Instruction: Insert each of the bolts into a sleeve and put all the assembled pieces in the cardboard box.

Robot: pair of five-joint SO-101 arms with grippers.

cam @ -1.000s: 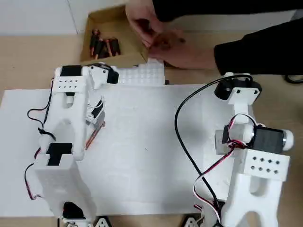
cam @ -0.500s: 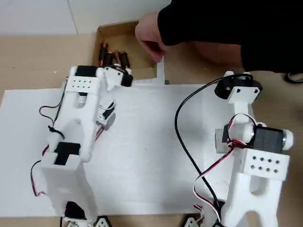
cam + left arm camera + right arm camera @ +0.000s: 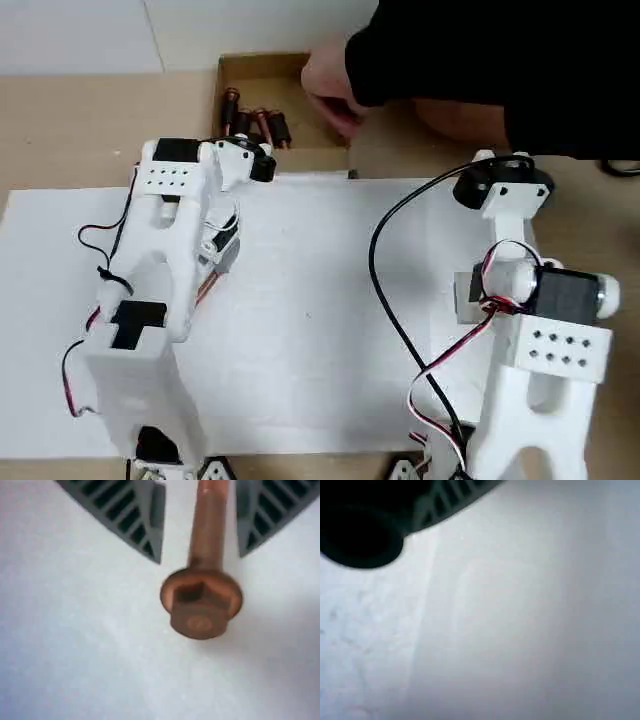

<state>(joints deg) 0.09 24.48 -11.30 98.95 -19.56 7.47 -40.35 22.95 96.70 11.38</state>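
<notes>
Where the left arm (image 3: 160, 250) is folded over the white sheet (image 3: 300, 330) in the left half of the high view, the left gripper (image 3: 200, 557) is seen pointing down at the paper. It is narrowly open. In the left wrist view its two dark ribbed fingers (image 3: 130, 515) are set either side of a copper-coloured bolt (image 3: 202, 602), and a strip of white is seen between the shaft and each finger, wider on one side than on the other. The flanged hex head of the bolt is seen beyond the fingertips, over the sheet, with a soft shadow beside it.

At the upper middle of the high view the cardboard box (image 3: 285, 72) is placed on the tan worktop (image 3: 60, 120), just past the far edge of the sheet. Several assembled pieces (image 3: 255, 125), dark with copper-coloured ends, are gathered in its lower left corner, close to the left arm's wrist. A person's hand (image 3: 332, 85), coming from a black-clad forearm (image 3: 480, 50), is held over the right part of the box; whether the box is touched cannot be told.

The right arm (image 3: 540, 340) is seen in the right of the frame, with a black cable (image 3: 375, 270) looped across the sheet beside it. Of the right gripper (image 3: 452, 500) a dark ribbed part is seen close above the white sheet, and whether it is wide or narrow cannot be told
</notes>
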